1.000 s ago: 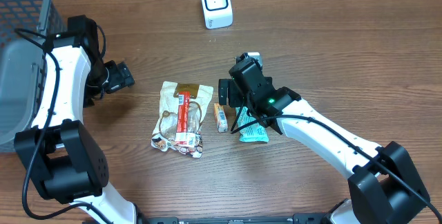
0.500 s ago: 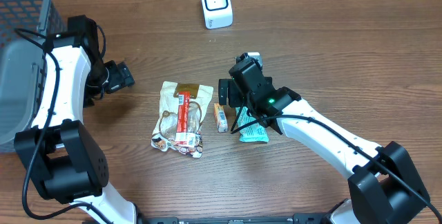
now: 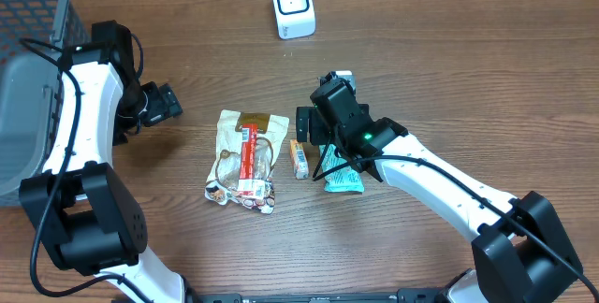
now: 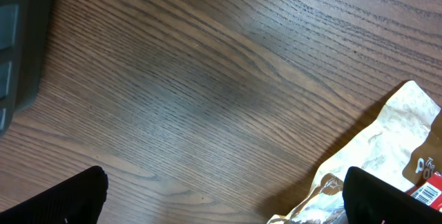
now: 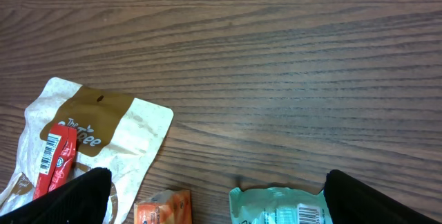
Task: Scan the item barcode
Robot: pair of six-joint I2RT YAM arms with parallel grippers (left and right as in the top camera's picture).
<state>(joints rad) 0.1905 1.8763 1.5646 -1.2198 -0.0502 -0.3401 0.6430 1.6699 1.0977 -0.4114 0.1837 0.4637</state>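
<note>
Wood table (image 3: 468,50), scanner (image 3: 292,6) at 12 o'clock. 4 items lie mid-table. The teal packet (image 5: 276,207), barcode up, sits at 5 o'clock of the right gripper (image 5: 219,198), jaws spread, empty. The left gripper (image 3: 168,104), at 9 o'clock, is spread too. Pickup looks pending: descend, pinch the packet, carry it toward 12.

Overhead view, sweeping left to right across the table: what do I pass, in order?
Grey basket → left gripper → beige snack bag → small orange packet → teal packet. White scanner left out: it overlaps the bag and the orange packet sideways.
</note>
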